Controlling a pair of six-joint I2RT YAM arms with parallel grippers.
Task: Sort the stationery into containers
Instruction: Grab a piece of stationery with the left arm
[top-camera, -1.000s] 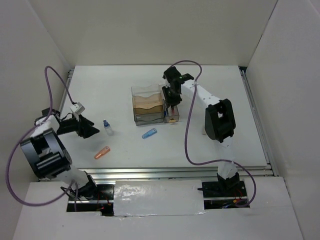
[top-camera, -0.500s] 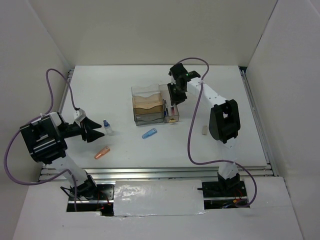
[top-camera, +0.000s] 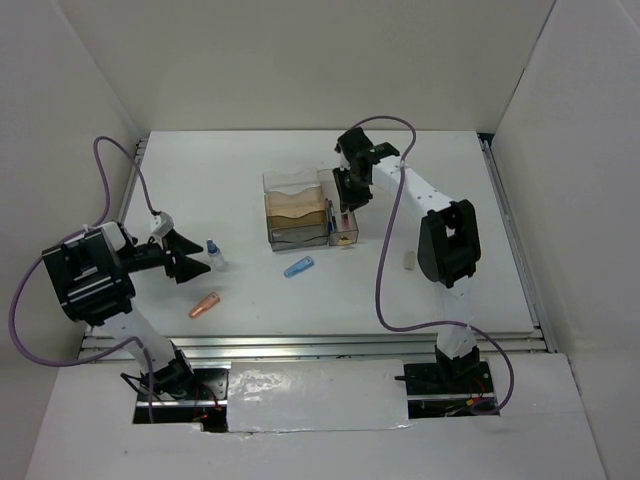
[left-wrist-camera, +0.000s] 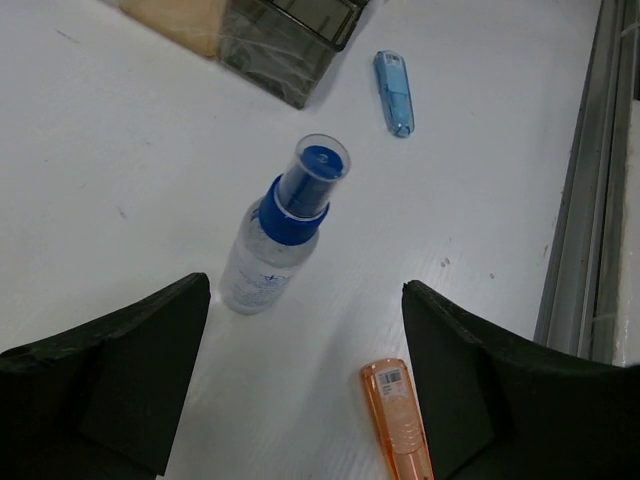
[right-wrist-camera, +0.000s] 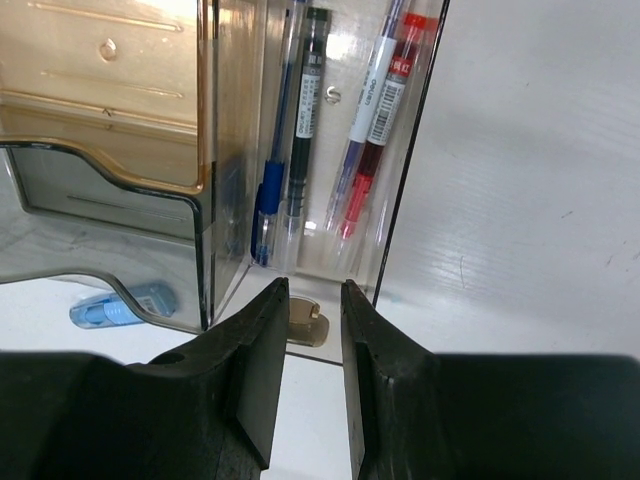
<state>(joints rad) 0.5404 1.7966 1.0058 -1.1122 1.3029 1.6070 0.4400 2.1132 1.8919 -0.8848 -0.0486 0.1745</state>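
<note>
Lying lengthwise in the narrow clear bin (right-wrist-camera: 425, 120), just ahead of the right gripper (right-wrist-camera: 315, 300), four pens are sharing the space: a dark blue pen (right-wrist-camera: 272, 170) and a black pen (right-wrist-camera: 305, 110) are resting against the wall nearer the tiers, while a white pen (right-wrist-camera: 372, 88) and a red pen (right-wrist-camera: 366, 172) are leaning toward the outer wall. To the left of that gripper's fingertips, the brown-tinted wavy-edged tiers (right-wrist-camera: 110, 90) are showing nothing inside from the wrist view. The right fingers are standing almost together with only a slim gap, gripping nothing. Beyond the tiers' corner, a blue piece (right-wrist-camera: 120, 305) is lying on the white table (top-camera: 200, 190). A beige piece (top-camera: 408, 262) is lying well apart from the organizer, beside the right arm. The left gripper (left-wrist-camera: 300, 370) is spreading wide, and the small white blue-capped bottle (left-wrist-camera: 275, 245) is standing just ahead of its fingertips, nearer the left finger and touching neither. An orange piece (left-wrist-camera: 398, 420) is lying just inside the right finger.
</note>
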